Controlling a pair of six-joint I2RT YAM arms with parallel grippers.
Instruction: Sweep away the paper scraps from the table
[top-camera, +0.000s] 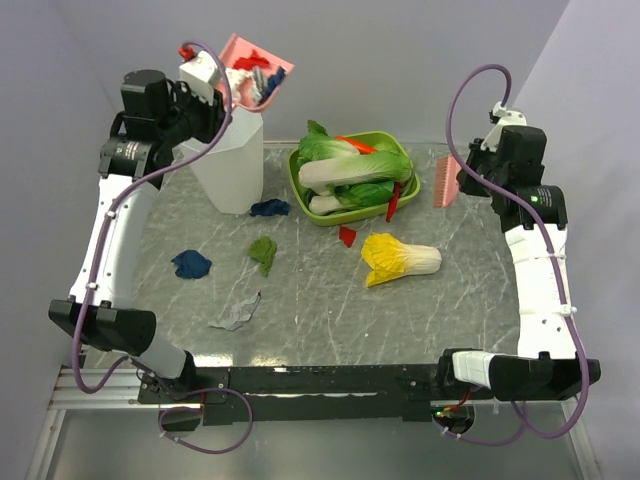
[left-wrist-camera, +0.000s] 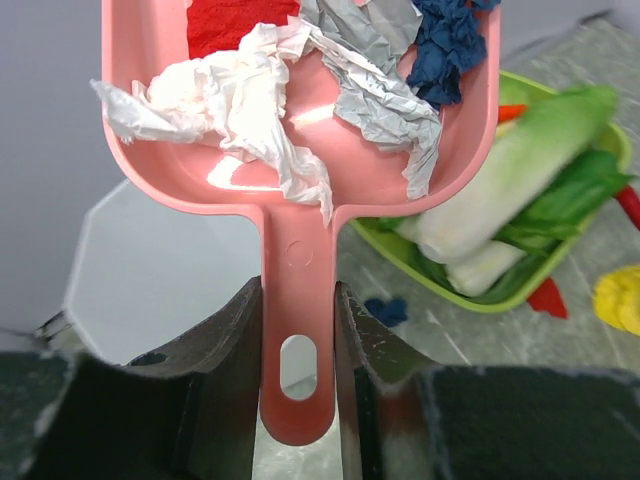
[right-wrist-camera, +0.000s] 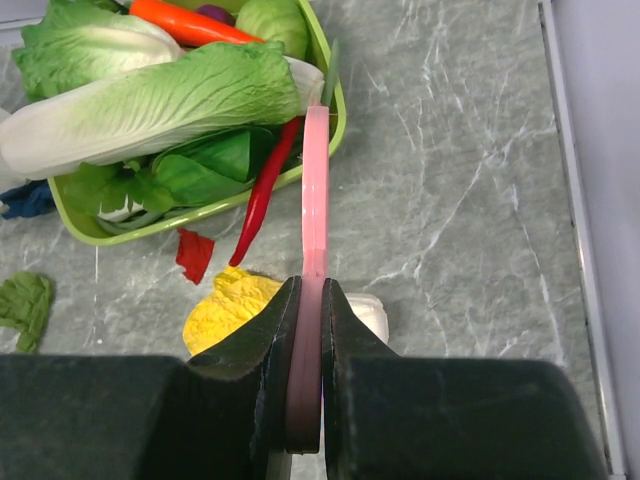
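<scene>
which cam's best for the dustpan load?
Left wrist: the dustpan fills the frame, with white, grey, red and blue scraps inside and its handle clamped by the left gripper. Top external shows it small, above the white bin, contents barely readable. Right wrist misses it.

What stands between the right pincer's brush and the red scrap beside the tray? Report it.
The red chilli, hanging over the green tray's rim, lies between the brush and the red scrap; the yellow cabbage sits close beside that path.
</scene>
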